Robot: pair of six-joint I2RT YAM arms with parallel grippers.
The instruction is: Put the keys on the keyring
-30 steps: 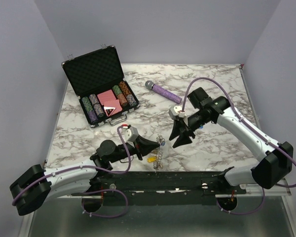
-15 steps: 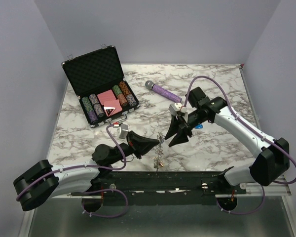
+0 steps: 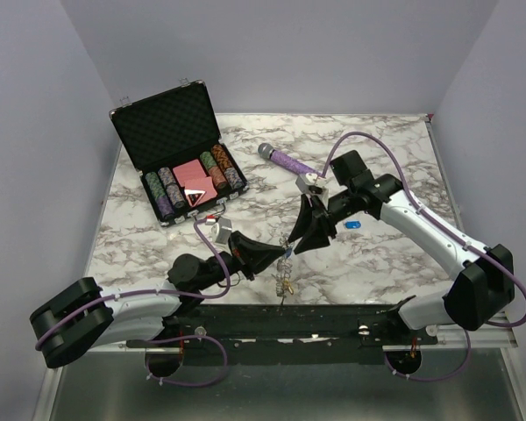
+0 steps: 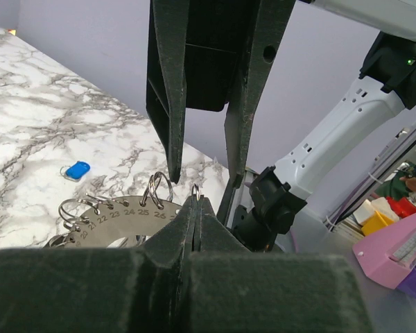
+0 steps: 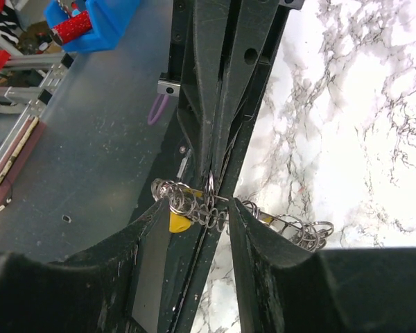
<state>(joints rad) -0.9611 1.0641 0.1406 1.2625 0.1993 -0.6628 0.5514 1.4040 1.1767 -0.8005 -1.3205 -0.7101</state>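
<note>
The keyring (image 4: 118, 208) is a flat silvery plate with numbers and small wire loops along its edge. My left gripper (image 4: 195, 198) is shut on one of those loops and holds the keyring (image 3: 285, 261) off the table. My right gripper (image 5: 197, 218) is open, a fingertip on either side of the loops, and a yellow-capped key (image 5: 178, 223) hangs there. In the top view the right gripper (image 3: 300, 237) meets the left gripper (image 3: 279, 254) at the ring. A blue-capped key (image 3: 352, 224) lies alone on the marble behind it. Other keys are not clear.
An open black case (image 3: 180, 158) of poker chips stands at the back left. A purple microphone (image 3: 289, 161) lies behind the right arm. The table's near edge and the black base rail (image 3: 280, 317) run just below the keyring.
The right gripper has moved left and slightly back, up to the keyring. The left gripper has risen a little with the ring. The blue key now shows fully.
</note>
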